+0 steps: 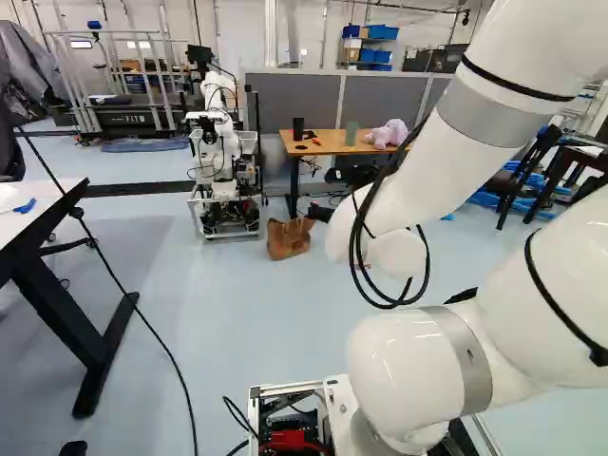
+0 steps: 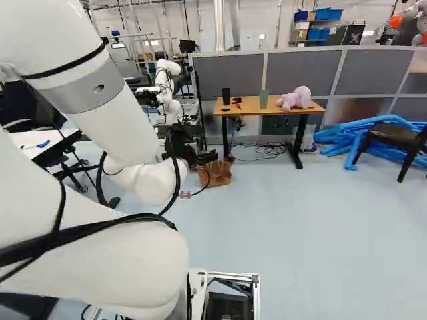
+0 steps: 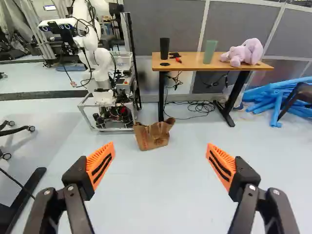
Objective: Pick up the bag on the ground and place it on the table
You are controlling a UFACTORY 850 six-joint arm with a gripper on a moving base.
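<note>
Part of my black gripper (image 2: 203, 158) shows past the arm's end in the right base view, overlapping the area just above the bag; the rest is hidden by the arm. In the wrist view the gripper (image 3: 160, 158) is open wide, with nothing between its orange pads. The brown, crumpled bag (image 3: 152, 137) stands on the floor ahead of the gripper, well beyond its fingertips. It also shows in the left base view as a brown bag (image 1: 288, 238). Behind the bag, a bit to its right, is the orange-brown wooden table (image 3: 195, 62) with black legs.
Another robot (image 3: 102, 68) stands on a wheeled frame beside the bag. The table bears a black cup (image 3: 164, 48), a green cup (image 3: 209, 51) and a pink-purple plush toy (image 3: 243, 52). Cables lie beneath it. Blue tubes (image 2: 373, 137) and a dark chair (image 2: 395, 137) are farther right.
</note>
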